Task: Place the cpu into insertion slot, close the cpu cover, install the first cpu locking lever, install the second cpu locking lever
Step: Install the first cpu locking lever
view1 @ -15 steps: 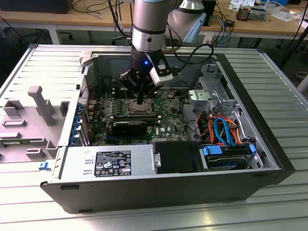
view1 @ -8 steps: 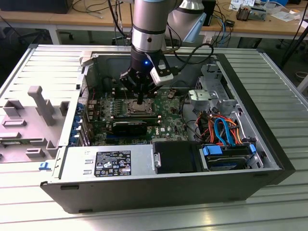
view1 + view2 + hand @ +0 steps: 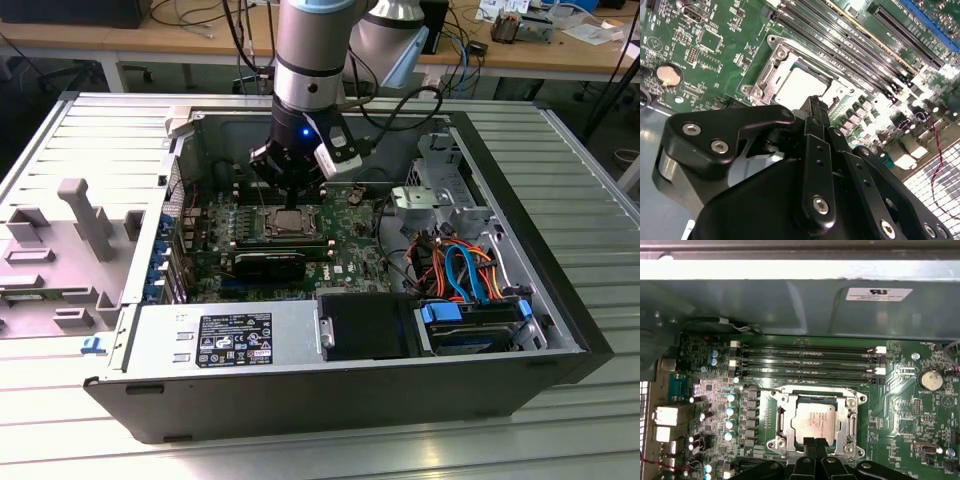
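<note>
The cpu [image 3: 291, 223] [image 3: 815, 421] [image 3: 799, 86], a silvery square chip, lies in the insertion slot [image 3: 812, 450] on the green board. The cpu cover [image 3: 785, 405] [image 3: 771, 70], a silver frame, lies flat around the chip, which shows through its window. My gripper [image 3: 292, 203] [image 3: 814, 444] [image 3: 816, 107] hangs just above one edge of the socket. Its black fingertips are pressed together with nothing between them. In the second wrist view the fingers hide that edge of the socket. I cannot tell how the locking levers stand.
Long black memory slots [image 3: 805, 362] [image 3: 850, 45] run beside the socket. A coin battery [image 3: 931, 380] [image 3: 667, 75] sits on the board. The case walls [image 3: 190, 140] surround the board, with a power supply [image 3: 230, 335] and a drive bay with coloured cables [image 3: 465, 265] in front.
</note>
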You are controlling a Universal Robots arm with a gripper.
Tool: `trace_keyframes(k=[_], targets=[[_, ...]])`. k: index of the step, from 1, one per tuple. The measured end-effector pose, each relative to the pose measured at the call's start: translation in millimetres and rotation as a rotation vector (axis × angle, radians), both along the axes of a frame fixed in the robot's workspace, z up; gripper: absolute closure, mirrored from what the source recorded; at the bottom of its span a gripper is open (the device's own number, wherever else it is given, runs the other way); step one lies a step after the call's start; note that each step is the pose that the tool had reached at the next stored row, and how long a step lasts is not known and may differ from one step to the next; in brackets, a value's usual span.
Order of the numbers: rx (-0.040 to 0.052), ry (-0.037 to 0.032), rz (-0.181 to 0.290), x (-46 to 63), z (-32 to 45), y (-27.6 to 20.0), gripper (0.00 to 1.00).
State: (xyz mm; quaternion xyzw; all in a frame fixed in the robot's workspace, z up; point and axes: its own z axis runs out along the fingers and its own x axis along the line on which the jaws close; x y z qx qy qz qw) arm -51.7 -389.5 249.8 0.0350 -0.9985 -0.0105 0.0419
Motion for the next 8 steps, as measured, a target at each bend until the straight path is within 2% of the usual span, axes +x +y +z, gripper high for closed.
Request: trace_keyframes(k=[6,8], targets=[[0.0003,-0.0016,0.001,0.0,-0.1,0.1,0.89],[0.0002,-0.0286,0.0,0.0,-0.3,0.0,0.89]])
